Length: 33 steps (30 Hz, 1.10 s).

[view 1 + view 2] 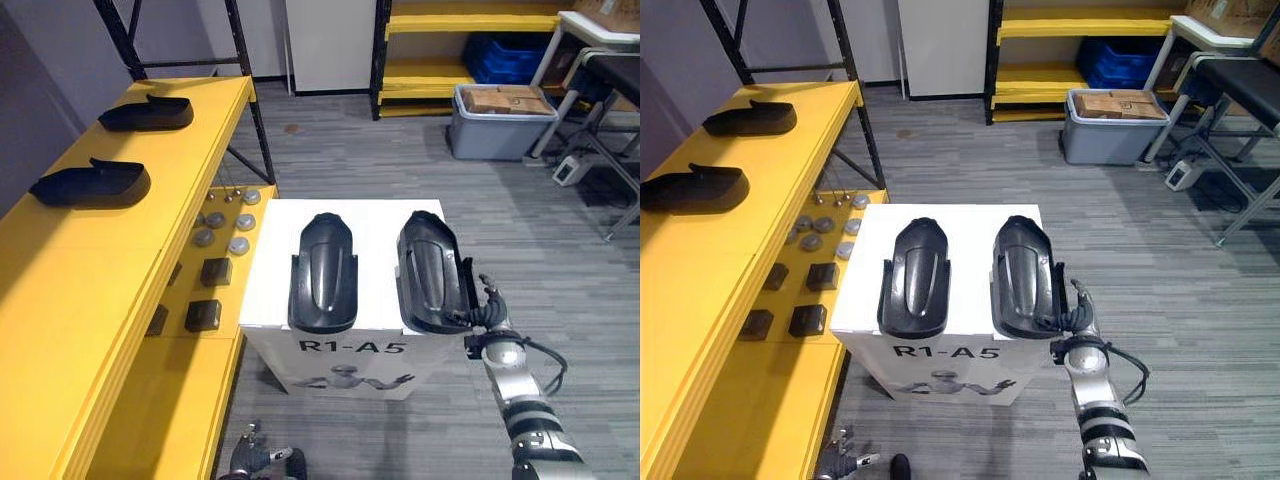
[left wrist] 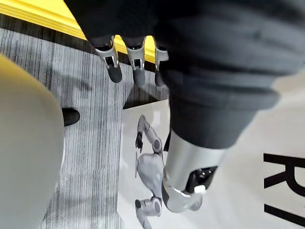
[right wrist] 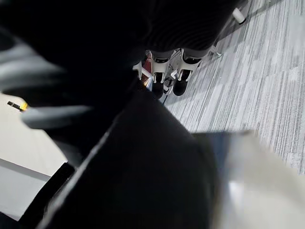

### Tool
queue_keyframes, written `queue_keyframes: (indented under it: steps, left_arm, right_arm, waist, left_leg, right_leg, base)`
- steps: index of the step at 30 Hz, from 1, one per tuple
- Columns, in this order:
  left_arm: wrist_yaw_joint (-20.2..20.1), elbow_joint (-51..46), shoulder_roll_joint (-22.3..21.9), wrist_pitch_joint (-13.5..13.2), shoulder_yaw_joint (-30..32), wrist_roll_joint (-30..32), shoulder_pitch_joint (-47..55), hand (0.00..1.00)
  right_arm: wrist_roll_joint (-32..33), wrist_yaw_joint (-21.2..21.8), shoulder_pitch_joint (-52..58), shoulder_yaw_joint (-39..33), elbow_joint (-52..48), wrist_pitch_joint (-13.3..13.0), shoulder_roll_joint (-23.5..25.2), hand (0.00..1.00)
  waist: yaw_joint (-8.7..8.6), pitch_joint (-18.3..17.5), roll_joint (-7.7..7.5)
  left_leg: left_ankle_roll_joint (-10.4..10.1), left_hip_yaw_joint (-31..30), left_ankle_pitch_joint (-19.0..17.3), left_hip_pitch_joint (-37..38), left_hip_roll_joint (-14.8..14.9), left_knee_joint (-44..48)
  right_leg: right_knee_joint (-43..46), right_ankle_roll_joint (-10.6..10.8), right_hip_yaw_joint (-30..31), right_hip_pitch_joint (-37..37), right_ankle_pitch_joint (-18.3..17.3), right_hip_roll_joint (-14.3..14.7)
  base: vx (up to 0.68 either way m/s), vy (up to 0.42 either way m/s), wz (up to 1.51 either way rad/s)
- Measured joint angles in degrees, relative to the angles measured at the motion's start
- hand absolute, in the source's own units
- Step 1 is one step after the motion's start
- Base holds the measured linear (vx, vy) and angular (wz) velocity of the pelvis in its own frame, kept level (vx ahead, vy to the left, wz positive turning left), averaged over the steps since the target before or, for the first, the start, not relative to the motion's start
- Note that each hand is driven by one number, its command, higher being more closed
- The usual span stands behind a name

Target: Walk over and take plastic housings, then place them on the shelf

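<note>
I am holding my right hand (image 1: 487, 306), fingers straight and clasping nothing, at the near right edge of the right housing (image 1: 432, 270), which is lying just left of it on the white box (image 1: 375, 222), its long axis pointing away from me.

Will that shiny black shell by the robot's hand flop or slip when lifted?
The right housing looks moulded and hollow, so probably stiff and light. Its glossy, curved surface may slip in the right hand.
</note>
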Motion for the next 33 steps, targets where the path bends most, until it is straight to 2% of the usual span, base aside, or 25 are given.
queue_keyframes:
  steps: [1,2,6,11,15,19,23,29,33]
  left_arm:
    - [0.1,0.1,0.0,0.0,0.0,0.0,-0.2,0.0]
    - [0.1,0.1,0.0,0.0,0.0,0.0,-0.4,0.0]
    - [0.3,0.2,0.0,0.0,-0.4,0.0,-1.0,0.0]
    - [0.4,0.2,0.0,0.0,-0.4,0.0,-1.2,0.0]
    - [0.5,0.2,0.0,0.0,-0.4,-0.1,-1.2,0.0]
    - [0.5,-0.2,0.0,0.1,0.0,-0.1,-1.4,0.0]
    - [1.0,-2.8,0.0,0.1,0.8,0.1,-1.3,0.0]
    - [1.9,-12.0,-0.3,0.0,4.7,0.0,-0.3,0.0]
    - [2.5,-23.2,-2.0,-0.3,7.1,-0.3,1.7,0.0]
  right_arm:
    - [0.0,0.0,-0.7,0.0,0.3,0.1,0.2,0.0]
    - [0.0,0.0,-1.1,0.0,0.6,0.2,0.3,1.0]
    - [0.5,0.1,-1.7,0.4,0.9,0.2,0.6,1.0]
    - [6.9,-1.3,-2.9,-2.5,2.6,0.1,1.0,1.0]
    - [9.0,-2.0,-2.5,-2.6,2.0,0.1,0.9,1.0]
    - [8.8,-1.9,2.6,-3.6,-5.8,0.2,2.1,1.0]
    - [5.8,-2.4,7.8,-5.2,-14.5,0.5,4.0,1.0]
    - [0.6,-4.7,12.9,-8.9,-28.9,0.6,5.6,1.0]
    - [-1.2,-6.9,14.6,-10.4,-37.8,0.5,7.7,1.0]
  waist:
    - [0.03,0.2,0.0]
    - [0.01,0.3,0.01]
    - [0.08,0.3,-0.01]
    - [-0.03,0.4,-0.17]
    - [-0.21,0.4,-0.22]
    - [-0.07,0.5,-0.28]
    - [-0.25,0.5,-0.32]
    - [-1.32,0.4,-0.34]
    - [-1.58,0.3,-0.35]
  left_leg:
    - [0.0,0.0,0.0,0.0,0.0,0.0]
    - [0.0,0.0,0.0,-0.1,0.0,0.0]
    - [0.0,-0.1,0.0,-0.1,0.0,0.0]
    - [-0.1,-0.1,0.0,0.2,0.0,0.0]
    - [-0.2,0.0,-0.1,0.5,0.2,0.0]
    - [-0.5,-0.1,-0.3,0.8,0.5,0.0]
    - [-0.6,-0.2,-0.4,0.7,0.3,0.0]
    - [-0.6,-1.1,-0.4,0.5,0.3,0.2]
    - [-0.6,-1.2,-0.3,0.3,0.3,0.2]
  right_leg:
    - [-0.1,0.0,0.0,0.0,0.0,0.0]
    - [-0.1,0.0,0.0,0.0,0.0,0.0]
    - [-0.8,0.0,0.0,0.4,0.0,0.0]
    - [-1.3,0.0,-0.1,1.0,0.0,0.1]
    - [-1.8,-0.2,0.0,1.6,0.1,0.3]
    - [-2.1,-0.2,0.1,1.9,0.1,0.6]
    - [-2.0,-0.2,0.1,1.9,0.2,0.4]
    - [-2.0,-0.1,-0.2,1.9,0.2,0.4]
    - [-1.9,0.0,-0.3,1.7,0.3,0.4]
  base:
    - [0.0,0.0,0.0]
    - [0.0,0.0,0.0]
    - [0.0,0.0,0.0]
    - [0.02,-0.007,-0.02]
    - [0.0,0.0,0.0]
    - [0.0,0.0,0.0]
    - [0.0,0.0,0.0]
    - [-0.02,0.005,0.04]
    - [0.0,0.0,0.0]
